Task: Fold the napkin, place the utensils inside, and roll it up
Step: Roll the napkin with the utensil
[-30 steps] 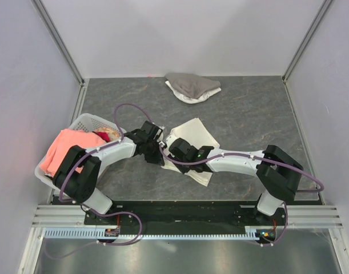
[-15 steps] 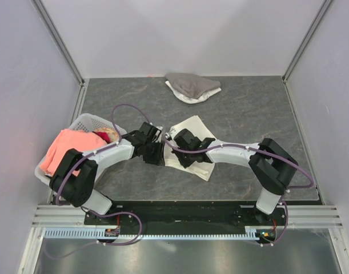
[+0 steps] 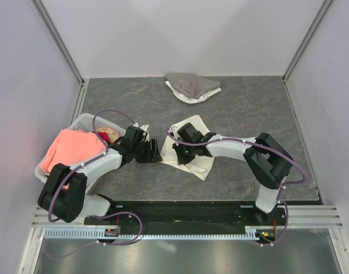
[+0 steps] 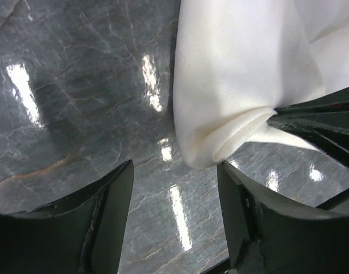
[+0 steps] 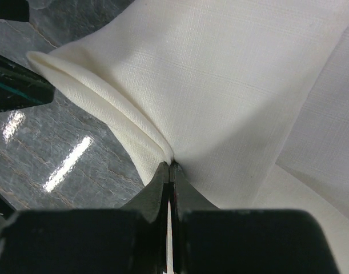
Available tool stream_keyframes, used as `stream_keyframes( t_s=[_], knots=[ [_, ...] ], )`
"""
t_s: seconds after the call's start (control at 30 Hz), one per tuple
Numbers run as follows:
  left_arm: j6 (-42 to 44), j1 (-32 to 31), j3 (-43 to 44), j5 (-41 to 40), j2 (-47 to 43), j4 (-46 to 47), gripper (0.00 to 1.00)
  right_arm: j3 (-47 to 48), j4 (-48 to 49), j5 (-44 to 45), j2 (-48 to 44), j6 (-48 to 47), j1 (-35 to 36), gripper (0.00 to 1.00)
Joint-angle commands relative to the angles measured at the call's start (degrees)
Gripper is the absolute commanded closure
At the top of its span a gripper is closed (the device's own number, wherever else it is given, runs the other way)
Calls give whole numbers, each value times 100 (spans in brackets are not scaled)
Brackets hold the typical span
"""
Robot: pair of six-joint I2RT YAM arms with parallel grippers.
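Between the right gripper's point(image 5: 169, 165) pressed-together fingertips, a doubled edge of the napkin point(image 5: 231, 74) is pinched; just beside it the left gripper point(image 4: 174, 182) hangs spread, empty. Thin cloth could slip free, undoing the fold.

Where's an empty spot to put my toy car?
The table is bare at the back right, between cloth heap and wall, and at the back left, between basket and cloth heap. Crowded in the middle, where left gripper and right gripper meet at the napkin.

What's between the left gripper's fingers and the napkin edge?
Only bare grey tabletop, per left wrist view; left gripper is open and empty, while right gripper pinches the napkin.
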Motion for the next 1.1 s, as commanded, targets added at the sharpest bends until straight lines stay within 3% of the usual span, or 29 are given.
stream_keyframes(
  t_s=[0.0, 0.43, 0.6, 1.07],
  knots=[
    [-147, 160, -83, 545, -9, 813, 32, -77, -292, -134, 359, -16, -14, 100],
    [-77, 222, -162, 510, 413, 1323, 36, -41, -362, -363, 508, -42, -66, 100],
    [-68, 222, -373, 519, 202, 1631, 28, 3, -380, -451, 553, -33, -84, 100],
    [64, 231, -347, 615, 659, 1771, 30, 82, -459, -802, 825, 46, -303, 100]
  ],
)
